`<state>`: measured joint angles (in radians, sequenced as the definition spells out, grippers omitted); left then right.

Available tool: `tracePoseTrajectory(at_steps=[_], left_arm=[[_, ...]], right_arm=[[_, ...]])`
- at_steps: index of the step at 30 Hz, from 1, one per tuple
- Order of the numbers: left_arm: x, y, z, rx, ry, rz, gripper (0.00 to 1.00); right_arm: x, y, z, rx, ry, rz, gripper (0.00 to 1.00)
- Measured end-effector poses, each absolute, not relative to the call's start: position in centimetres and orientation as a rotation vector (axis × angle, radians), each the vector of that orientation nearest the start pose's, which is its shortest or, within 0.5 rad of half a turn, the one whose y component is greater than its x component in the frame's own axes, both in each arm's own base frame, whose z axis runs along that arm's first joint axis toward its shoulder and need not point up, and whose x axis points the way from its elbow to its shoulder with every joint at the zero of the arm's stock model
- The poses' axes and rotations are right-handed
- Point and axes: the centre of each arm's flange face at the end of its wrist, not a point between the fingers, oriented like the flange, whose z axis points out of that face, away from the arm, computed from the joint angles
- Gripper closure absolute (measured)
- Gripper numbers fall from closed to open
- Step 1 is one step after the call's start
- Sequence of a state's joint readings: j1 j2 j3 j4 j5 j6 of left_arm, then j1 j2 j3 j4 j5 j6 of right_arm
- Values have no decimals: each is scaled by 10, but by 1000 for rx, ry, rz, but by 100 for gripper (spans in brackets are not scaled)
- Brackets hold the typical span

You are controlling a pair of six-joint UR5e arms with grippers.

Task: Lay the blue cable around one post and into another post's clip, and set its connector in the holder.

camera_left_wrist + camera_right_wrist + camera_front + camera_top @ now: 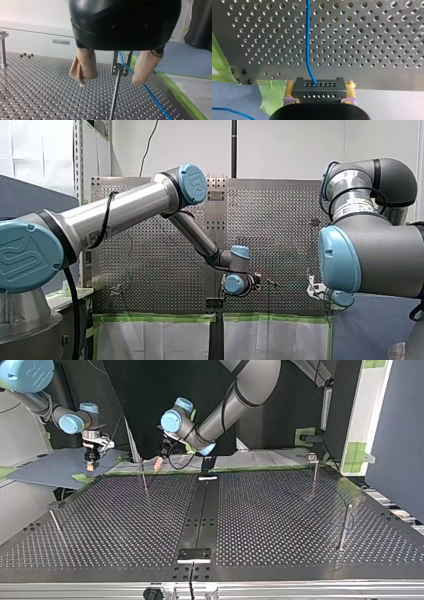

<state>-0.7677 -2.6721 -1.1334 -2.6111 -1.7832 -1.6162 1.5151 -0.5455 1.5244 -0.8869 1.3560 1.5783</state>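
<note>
One blue cable (307, 37), likely limp and light: my right pincer (320, 91) clamps its rigid connector (319, 86), the surest hold; my left pincer (108, 82) gapes by the clip (121, 67).

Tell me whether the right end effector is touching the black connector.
Touching. The right wrist view shows the right end effector's pads pressed against both sides of the connector, with no gap.

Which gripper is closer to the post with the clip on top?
Left. My left gripper hangs open right around the clip post. My right gripper is away from it, at the edge of the table, holding the black connector.
</note>
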Motion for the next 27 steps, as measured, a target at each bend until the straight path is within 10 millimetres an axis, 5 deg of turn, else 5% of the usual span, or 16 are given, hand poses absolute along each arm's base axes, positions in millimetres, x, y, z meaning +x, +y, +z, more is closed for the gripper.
tracePoseTrajectory(at_steps=[12, 27], left_arm=[[476, -601, 4, 439, 1700, -387, 2], [437, -598, 69, 387, 1589, -393, 2]], right_arm=[[117, -678, -50, 1383, -1213, 1299, 100], [122, -676, -52, 1391, -1212, 1308, 100]])
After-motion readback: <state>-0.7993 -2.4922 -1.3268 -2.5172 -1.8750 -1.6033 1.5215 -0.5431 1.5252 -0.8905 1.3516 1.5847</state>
